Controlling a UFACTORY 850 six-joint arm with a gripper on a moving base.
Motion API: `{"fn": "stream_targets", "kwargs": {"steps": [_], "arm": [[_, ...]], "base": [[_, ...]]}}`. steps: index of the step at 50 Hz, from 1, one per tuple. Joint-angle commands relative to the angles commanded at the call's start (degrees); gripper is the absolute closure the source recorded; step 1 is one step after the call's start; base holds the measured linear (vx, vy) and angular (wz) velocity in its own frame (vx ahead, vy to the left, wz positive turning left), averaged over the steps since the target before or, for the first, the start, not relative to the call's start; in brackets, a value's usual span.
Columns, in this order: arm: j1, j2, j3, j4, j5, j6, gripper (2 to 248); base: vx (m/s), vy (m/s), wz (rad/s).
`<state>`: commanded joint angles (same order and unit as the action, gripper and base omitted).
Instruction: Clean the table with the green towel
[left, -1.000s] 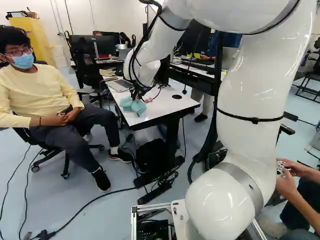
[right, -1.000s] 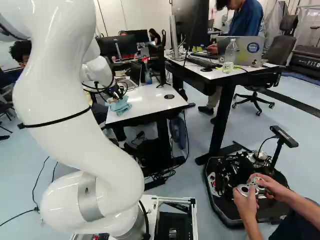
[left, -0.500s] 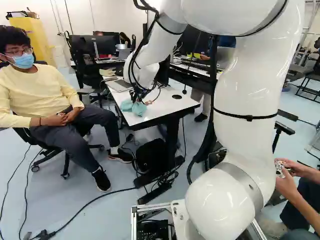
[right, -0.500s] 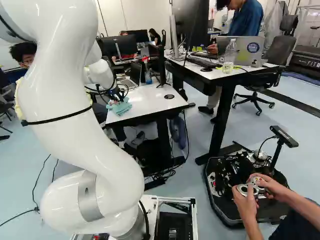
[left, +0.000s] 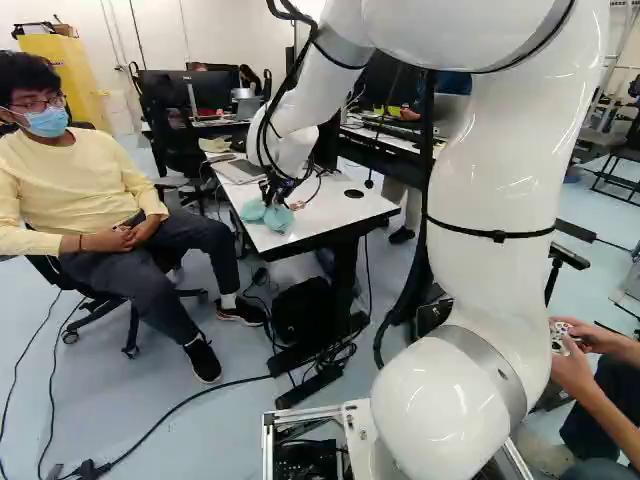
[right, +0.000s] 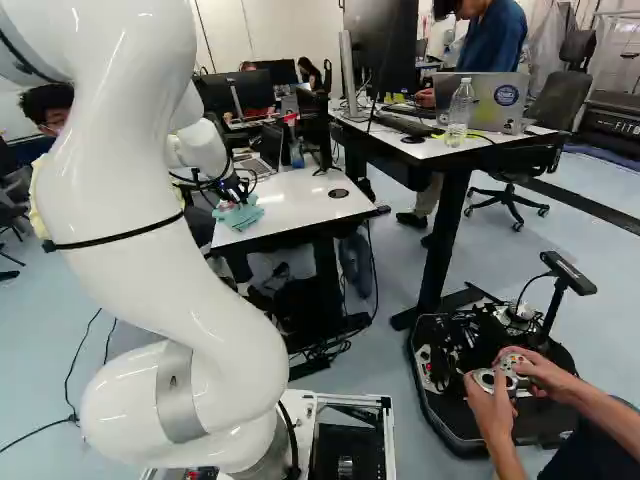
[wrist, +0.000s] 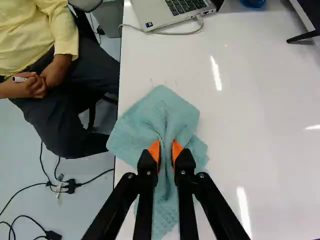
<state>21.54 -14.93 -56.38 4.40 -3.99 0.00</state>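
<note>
Towel (wrist: 172, 117) is being pinched in the gripper (wrist: 166, 151), far edge lying just short of faint marks (wrist: 151, 80) on the table (wrist: 245, 135).

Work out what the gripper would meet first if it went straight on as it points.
The gripper would first meet the green towel it grips, then probably the white table beneath; depth is unclear.

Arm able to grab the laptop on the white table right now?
Probably not directly: the gripper is shut on the towel, so would likely have to release first. The way looks open, just a cable lying before the laptop.
</note>
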Motion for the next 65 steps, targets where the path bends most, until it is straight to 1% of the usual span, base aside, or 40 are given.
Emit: {"fn": "stream_targets", "kwargs": {"steps": [19, 52, 65], "arm": [[0.00, 0.00, 0.00, 0.00, -1.84, 0.00, 199], [0.00, 0.00, 0.00, 0.00, -6.74, 0.00, 199], [0.00, 0.00, 0.00, 0.00, -7.27, 0.00, 199]], "base": [[0.000, 0.000, 0.000], [0.000, 0.000, 0.000], [0.000, 0.000, 0.000]]}}
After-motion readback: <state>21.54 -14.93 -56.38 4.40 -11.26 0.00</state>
